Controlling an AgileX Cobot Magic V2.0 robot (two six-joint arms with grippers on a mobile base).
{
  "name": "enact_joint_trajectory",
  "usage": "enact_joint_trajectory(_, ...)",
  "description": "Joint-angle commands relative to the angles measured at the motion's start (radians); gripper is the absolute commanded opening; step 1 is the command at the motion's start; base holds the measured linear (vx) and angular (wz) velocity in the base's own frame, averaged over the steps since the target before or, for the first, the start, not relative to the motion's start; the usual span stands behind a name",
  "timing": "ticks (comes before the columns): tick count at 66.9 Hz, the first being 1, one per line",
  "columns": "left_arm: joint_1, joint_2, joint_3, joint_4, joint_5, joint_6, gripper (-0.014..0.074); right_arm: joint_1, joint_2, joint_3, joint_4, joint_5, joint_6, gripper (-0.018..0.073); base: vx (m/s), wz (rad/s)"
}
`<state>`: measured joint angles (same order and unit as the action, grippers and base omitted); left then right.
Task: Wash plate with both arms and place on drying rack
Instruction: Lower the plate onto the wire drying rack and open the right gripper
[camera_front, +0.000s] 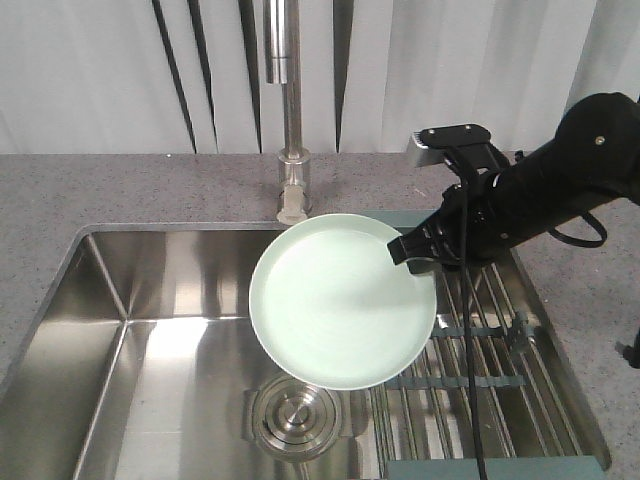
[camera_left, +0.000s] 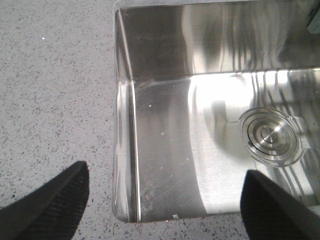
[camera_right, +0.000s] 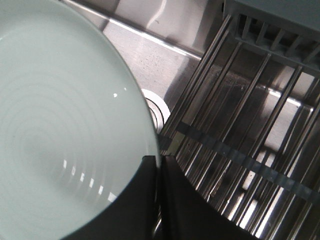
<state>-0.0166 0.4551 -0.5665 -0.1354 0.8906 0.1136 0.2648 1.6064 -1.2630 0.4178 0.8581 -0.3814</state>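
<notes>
1 plate (camera_front: 343, 300) is in view, held in the air over the sink (camera_front: 150, 330), just above and behind the drain (camera_front: 295, 415); in the front view its lower edge overlaps the drain's rim. It is round, so no long axis shows. Its hollow face is turned up and toward the front camera, slightly tilted, with the gripped edge on the side away from the drain's left.

Of the 2 grippers, the right gripper (camera_front: 415, 255) is closed on the plate's rim at its upper right; in the right wrist view its 2 fingers (camera_right: 182, 210) pinch the rim between them. The left gripper (camera_left: 162, 205) holds nothing, its 2 fingertips (camera_left: 50, 205) spread wide apart, to the left of the drain above the sink's edge and the speckled counter (camera_left: 50, 90).

1 drying rack (camera_front: 480, 350) lies just right of the drain, its metal bars running from back to front. 1 faucet (camera_front: 290, 100) stands behind the drain.
</notes>
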Motion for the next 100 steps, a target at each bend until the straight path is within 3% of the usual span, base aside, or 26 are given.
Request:
enact_joint_trajectory(1,0.003,0.006,-0.024,-0.011,-0.055,-0.008,0.0572,-0.012,-0.085,0.011,-0.003,-0.040,-0.003,-0.0001,0.00,0.00)
enact_joint_trajectory(25,0.003,0.006,-0.024,-0.011,-0.055,-0.008,0.0572,-0.092,-0.189,0.116,-0.115,-0.028,0.034,-0.0001,0.00,0.00)
enact_joint_trajectory(36,0.003,0.006,-0.024,-0.011,-0.055,-0.008,0.0572,-0.122,-0.197,0.122,-0.202,0.005,0.065,-0.0001,0.00,0.00)
enact_joint_trajectory(57,0.003,0.006,-0.024,-0.011,-0.055,-0.008,0.0572,-0.185,-0.197,0.122,-0.283,0.000,0.071,-0.0001,0.00,0.00)
enact_joint_trajectory(100,0.003,0.006,-0.024,-0.011,-0.055,-0.008,0.0572,-0.188,-0.013,0.122,-0.355,-0.129,0.066,-0.0001,0.00,0.00)
